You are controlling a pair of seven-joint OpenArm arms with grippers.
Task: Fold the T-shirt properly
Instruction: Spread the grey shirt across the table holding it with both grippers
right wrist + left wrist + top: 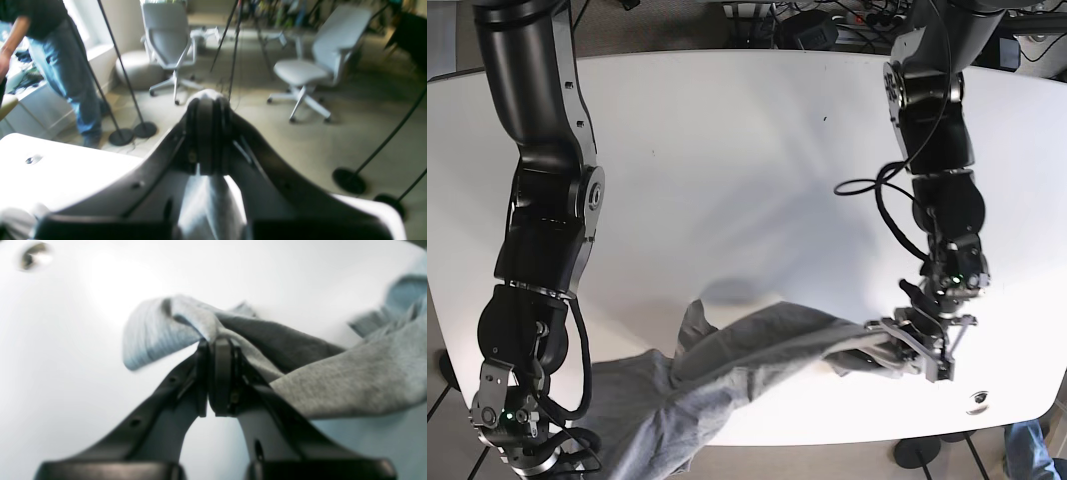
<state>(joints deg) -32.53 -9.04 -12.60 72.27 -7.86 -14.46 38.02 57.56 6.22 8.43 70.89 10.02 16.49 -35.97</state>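
A grey T-shirt (727,370) hangs stretched in a loose band over the near edge of the white table (727,150), between my two grippers. On the right of the base view, my left gripper (879,350) is shut on one bunched end of it. The left wrist view shows that gripper (217,343) pinching the T-shirt (350,380), and a blurred flap sticks out past the fingertips. At the bottom left of the base view my right gripper (577,445) holds the other end. The right wrist view shows it (208,100) shut, with pale T-shirt cloth (206,200) under the fingers.
A small metal hole (975,408) sits in the table near its front right corner. Beyond the table's edge the right wrist view shows office chairs (300,66), black stand poles with round bases (133,130) and a person in jeans (66,73).
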